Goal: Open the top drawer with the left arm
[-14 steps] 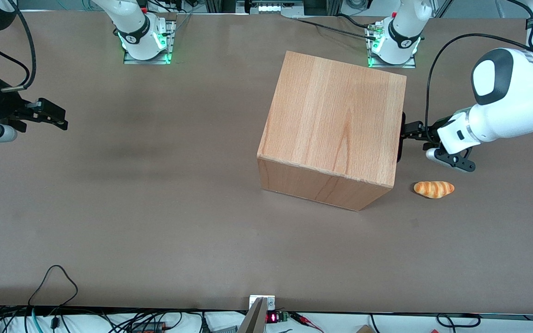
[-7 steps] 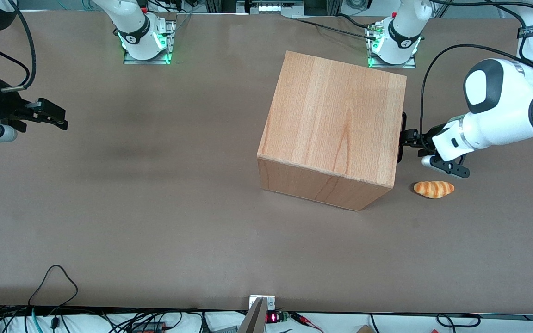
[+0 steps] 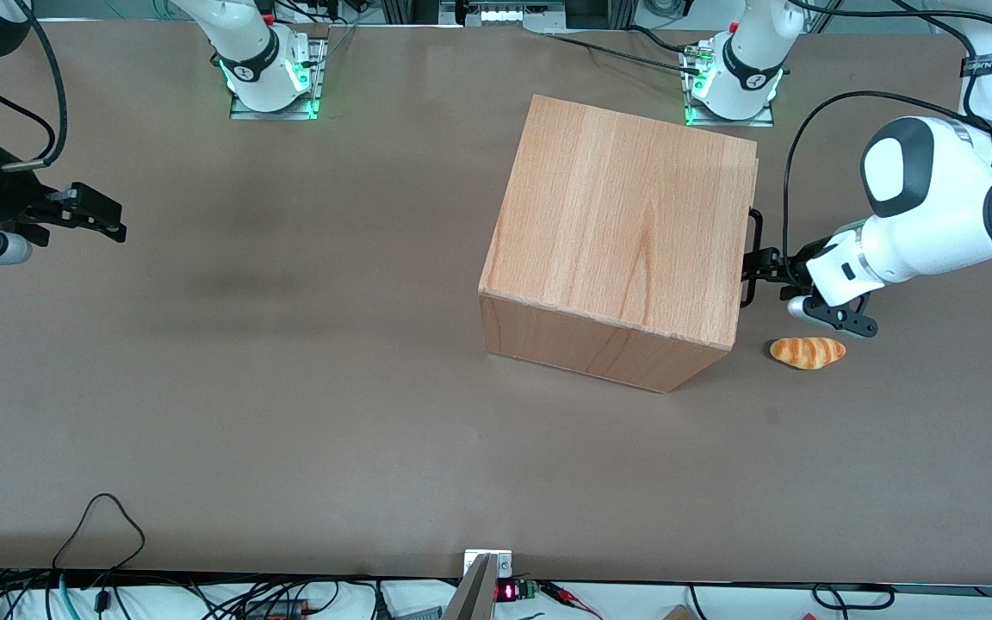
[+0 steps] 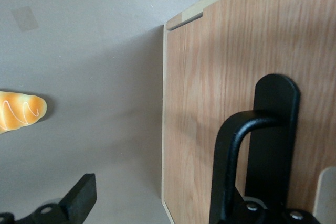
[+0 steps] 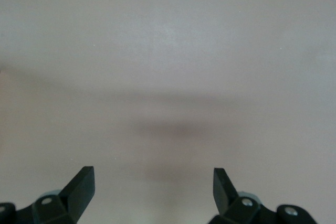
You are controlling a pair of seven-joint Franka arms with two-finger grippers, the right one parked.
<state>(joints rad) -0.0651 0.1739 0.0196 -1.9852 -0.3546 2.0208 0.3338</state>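
Now gripper point(image 3: 757, 265) at top drawer point(image 3: 754, 185) handle

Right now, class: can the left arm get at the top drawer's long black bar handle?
Probably yes. The left arm's end effector is already at the long black bar handle on the pale-wood top drawer front, with nothing between them.

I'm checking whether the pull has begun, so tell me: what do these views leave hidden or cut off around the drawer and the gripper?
- Top drawer inside: front view, covered by the cabinet top.
- Handle, one end: left wrist view, cut off by the frame edge.
- Gripper grip on the handle: front view too small; wrist view shows only part of the finger at the handle.
- Bread roll: wrist view, partly cut off.
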